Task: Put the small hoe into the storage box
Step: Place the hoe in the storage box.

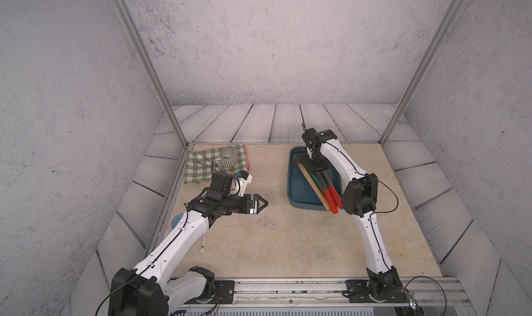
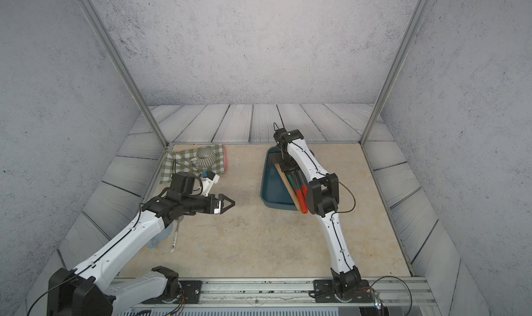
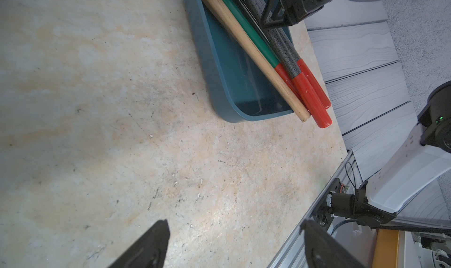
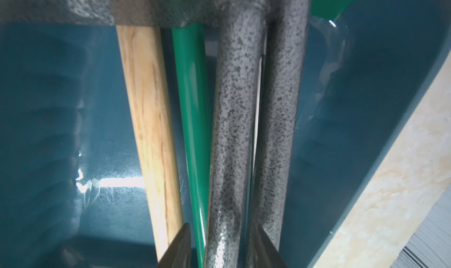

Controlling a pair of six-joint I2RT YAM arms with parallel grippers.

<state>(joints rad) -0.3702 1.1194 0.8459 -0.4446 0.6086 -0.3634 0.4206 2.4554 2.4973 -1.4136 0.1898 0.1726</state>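
Currently small hoe [image 4: 231,132] is laid in storage box [image 1: 300,185], red grip overhanging the near rim; right gripper [image 4: 222,227] is parted around its speckled shaft, released; left gripper [image 3: 235,222] is held spread, empty.

Teal storage box [image 1: 300,187], green-checked cloth [image 1: 198,167]

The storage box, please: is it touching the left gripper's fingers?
Apart. Both top views show bare table between the left gripper and the storage box.

No legible text or labels
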